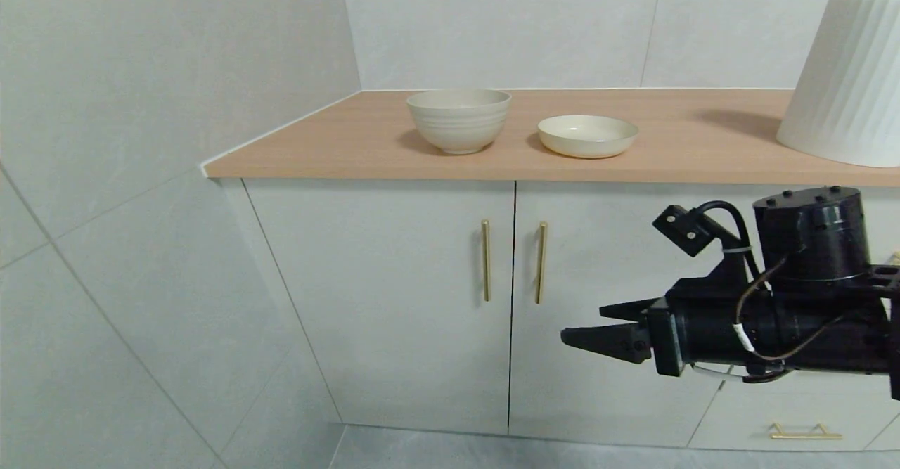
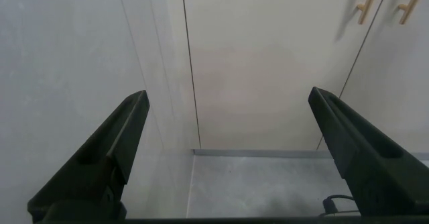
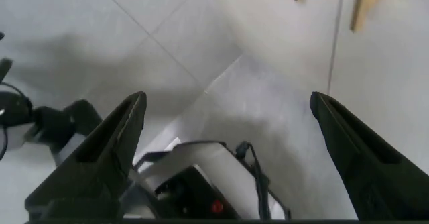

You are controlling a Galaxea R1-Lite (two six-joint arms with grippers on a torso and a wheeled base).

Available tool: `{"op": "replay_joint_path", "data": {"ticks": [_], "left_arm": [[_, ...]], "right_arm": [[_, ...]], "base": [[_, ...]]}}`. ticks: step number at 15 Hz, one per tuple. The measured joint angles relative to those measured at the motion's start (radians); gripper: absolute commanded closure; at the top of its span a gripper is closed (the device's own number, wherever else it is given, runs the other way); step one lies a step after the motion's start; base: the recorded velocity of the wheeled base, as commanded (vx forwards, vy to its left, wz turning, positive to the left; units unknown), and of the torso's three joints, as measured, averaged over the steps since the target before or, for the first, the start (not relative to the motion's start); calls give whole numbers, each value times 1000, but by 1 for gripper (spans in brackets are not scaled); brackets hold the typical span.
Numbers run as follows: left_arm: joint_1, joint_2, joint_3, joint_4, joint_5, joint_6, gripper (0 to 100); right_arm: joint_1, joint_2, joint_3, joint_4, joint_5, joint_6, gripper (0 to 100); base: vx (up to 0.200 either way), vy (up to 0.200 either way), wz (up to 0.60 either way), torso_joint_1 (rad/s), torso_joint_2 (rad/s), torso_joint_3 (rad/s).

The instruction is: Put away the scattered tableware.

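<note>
A deep beige bowl [image 1: 459,119] and a shallow cream dish [image 1: 588,135] stand side by side on the wooden countertop [image 1: 351,145]. My right gripper [image 1: 583,323] hangs well below them in front of the cabinet's right door [image 1: 590,258], pointing left, open and holding nothing. The right wrist view has its gripper [image 3: 226,98] spread wide above the floor. My left gripper [image 2: 226,96] is open too, empty, facing a cabinet door [image 2: 268,70] low near the floor.
Two brass handles [image 1: 485,260] [image 1: 541,263] flank the seam between the doors. A white ribbed lampshade [image 1: 844,82] sits on the counter's right end. A tiled wall [image 1: 140,174] closes the left side. A drawer handle [image 1: 805,432] is low at the right.
</note>
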State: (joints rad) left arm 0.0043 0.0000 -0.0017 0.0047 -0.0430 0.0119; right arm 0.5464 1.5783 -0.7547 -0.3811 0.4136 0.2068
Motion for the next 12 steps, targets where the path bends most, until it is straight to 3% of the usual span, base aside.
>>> {"op": "replay_joint_path", "data": {"ticks": [8, 12], "left_arm": [[0, 0, 0, 0, 0, 1, 0], [0, 0, 0, 0, 0, 0, 0]], "right_arm": [[19, 281, -43, -400, -161, 78, 0], [19, 354, -54, -499, -181, 138, 0]], "base": [[0, 0, 0, 0, 0, 0], [0, 0, 0, 0, 0, 0]]}}
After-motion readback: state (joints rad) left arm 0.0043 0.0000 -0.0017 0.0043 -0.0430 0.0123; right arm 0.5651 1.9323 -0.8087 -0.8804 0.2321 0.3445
